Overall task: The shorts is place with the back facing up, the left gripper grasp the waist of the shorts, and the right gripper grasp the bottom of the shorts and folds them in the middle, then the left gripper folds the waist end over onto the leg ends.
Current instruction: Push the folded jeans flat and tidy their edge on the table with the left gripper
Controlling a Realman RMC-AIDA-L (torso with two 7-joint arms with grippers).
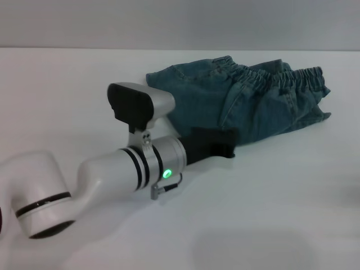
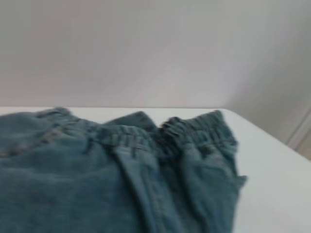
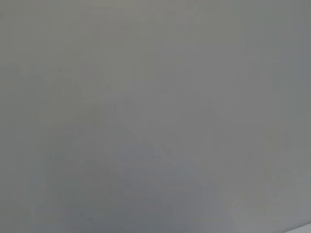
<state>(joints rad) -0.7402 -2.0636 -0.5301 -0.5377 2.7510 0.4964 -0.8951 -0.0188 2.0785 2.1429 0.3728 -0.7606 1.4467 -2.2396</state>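
Note:
The blue denim shorts (image 1: 247, 104) lie bunched in a folded heap at the far right of the white table. Their gathered elastic waist (image 1: 284, 79) runs along the heap's far right side, doubled into two ruffled bands. My left gripper (image 1: 224, 145), a black claw on a silver-white arm with a green light, sits at the near edge of the heap, low over the table. In the left wrist view the shorts (image 2: 73, 184) lie close ahead with the waist (image 2: 194, 133) at their far end. The bottom and leg ends are hidden. The right gripper is out of view.
The white table (image 1: 270, 214) spreads wide around the heap, with a pale wall behind. The left arm's elbow (image 1: 39, 197) lies across the near left. The table's right edge (image 2: 286, 145) shows in the left wrist view. The right wrist view shows only plain grey.

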